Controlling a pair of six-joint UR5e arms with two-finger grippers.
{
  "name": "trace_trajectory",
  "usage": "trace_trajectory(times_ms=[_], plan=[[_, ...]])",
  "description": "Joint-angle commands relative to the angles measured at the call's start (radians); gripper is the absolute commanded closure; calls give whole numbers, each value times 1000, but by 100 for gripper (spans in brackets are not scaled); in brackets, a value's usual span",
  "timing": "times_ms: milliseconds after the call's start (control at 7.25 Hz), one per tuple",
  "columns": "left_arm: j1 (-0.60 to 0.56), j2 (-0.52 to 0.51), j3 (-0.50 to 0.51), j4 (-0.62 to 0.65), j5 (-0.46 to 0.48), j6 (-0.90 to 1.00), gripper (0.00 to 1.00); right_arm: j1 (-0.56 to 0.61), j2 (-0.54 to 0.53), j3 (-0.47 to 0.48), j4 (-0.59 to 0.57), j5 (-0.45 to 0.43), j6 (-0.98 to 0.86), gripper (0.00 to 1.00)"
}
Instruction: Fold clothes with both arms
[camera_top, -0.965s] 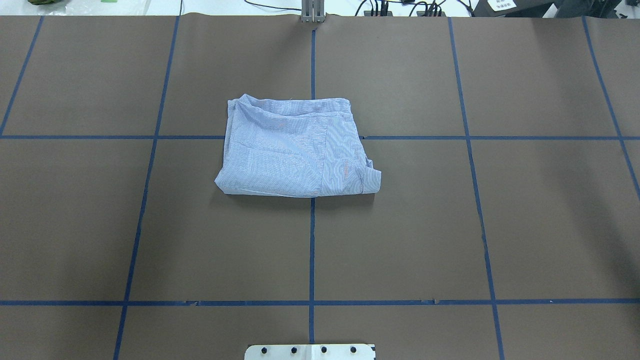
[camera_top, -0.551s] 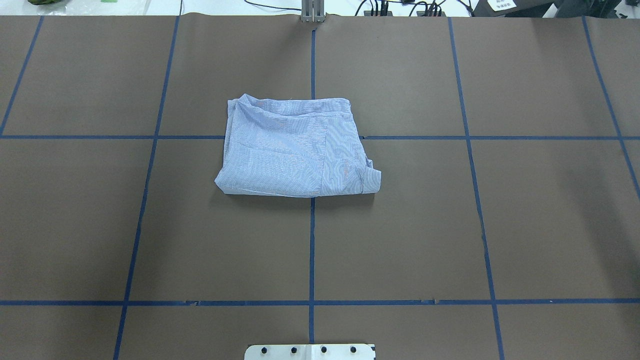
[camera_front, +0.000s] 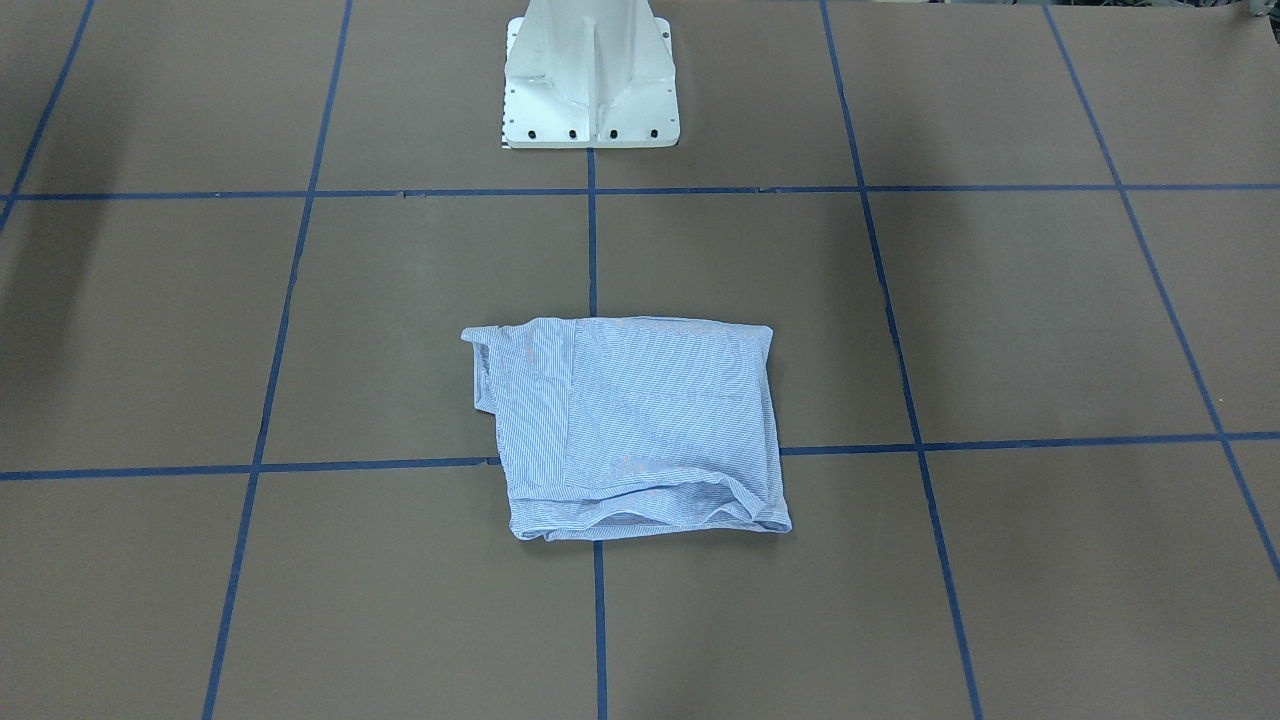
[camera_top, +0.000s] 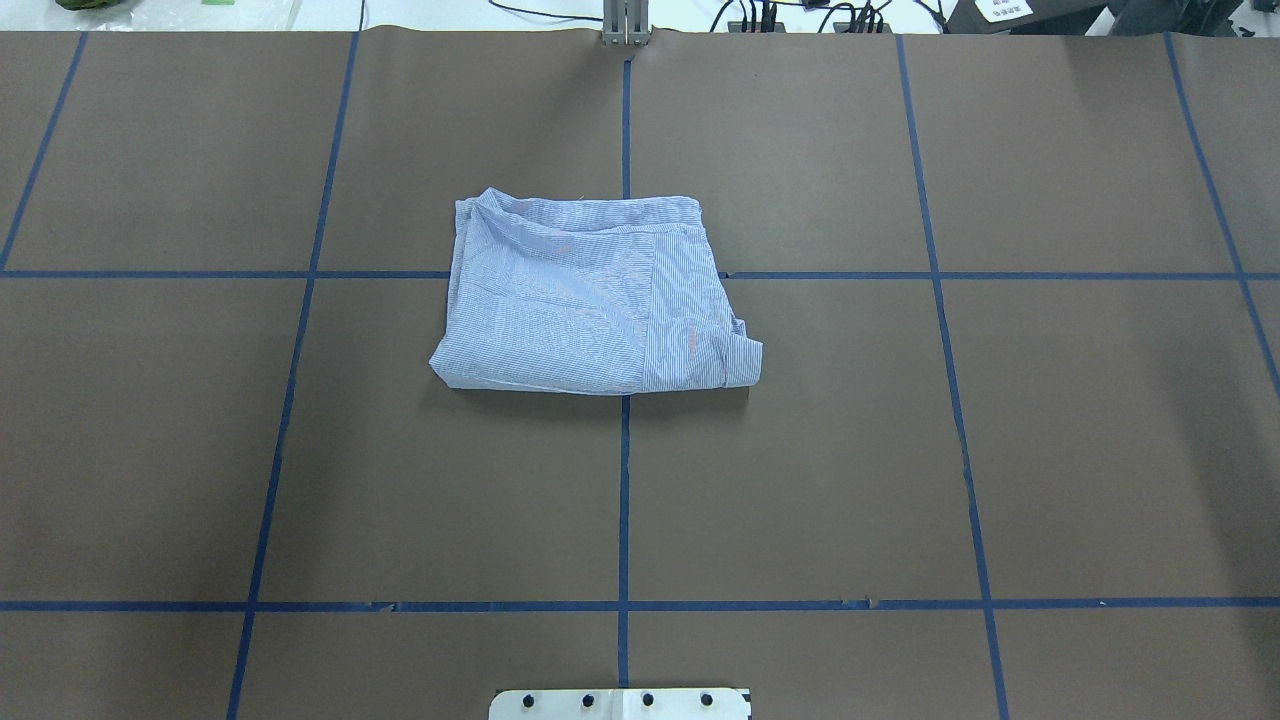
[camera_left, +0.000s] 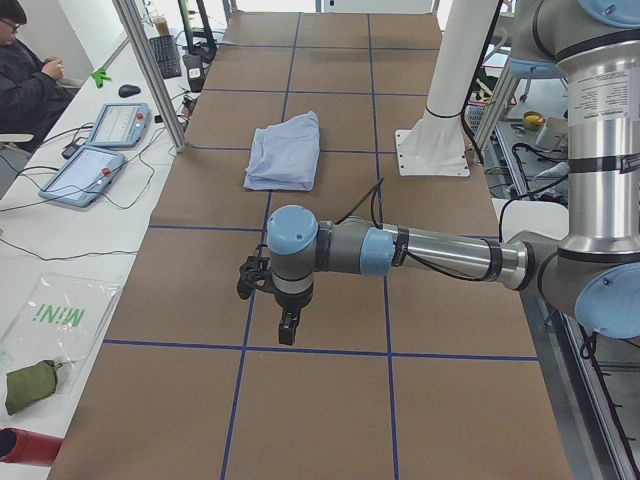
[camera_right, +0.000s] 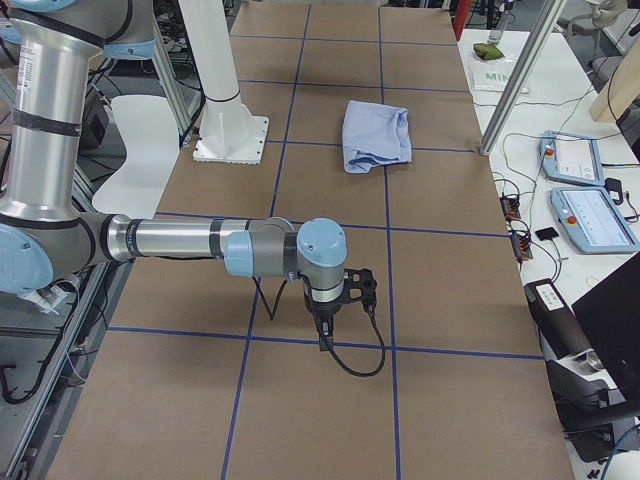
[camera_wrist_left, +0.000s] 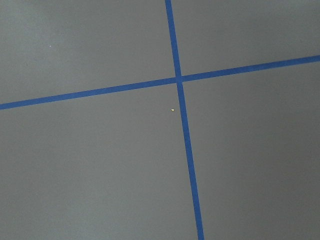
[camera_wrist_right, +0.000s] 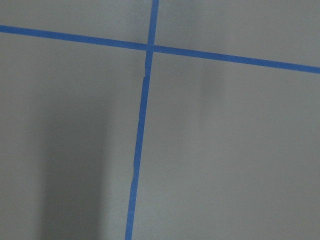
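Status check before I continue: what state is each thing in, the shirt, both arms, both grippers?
shirt: folded into a compact rectangle, lying on the table, nothing touching it
left arm: stretched out over the table, away from the shirt
left gripper: pointing down, open or shut unclear
right arm: likewise stretched out, away from the shirt
right gripper: pointing down, open or shut unclear

A robotics lab: two robot arms (camera_left: 440, 248), teach pendants (camera_left: 85, 175), a tape-gridded table (camera_top: 800, 480).
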Motion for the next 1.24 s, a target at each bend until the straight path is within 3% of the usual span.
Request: trace_trajectory(times_ms=[0, 276, 1103], plan=[[2, 7, 4, 4, -1, -4, 0, 1, 2, 1, 0, 1, -4, 0], [0, 59, 17, -71, -88, 3, 0, 0, 2, 1, 0, 2, -2, 0], [2, 56, 12, -89, -84, 3, 0, -2, 4, 1, 1, 2, 1, 0]])
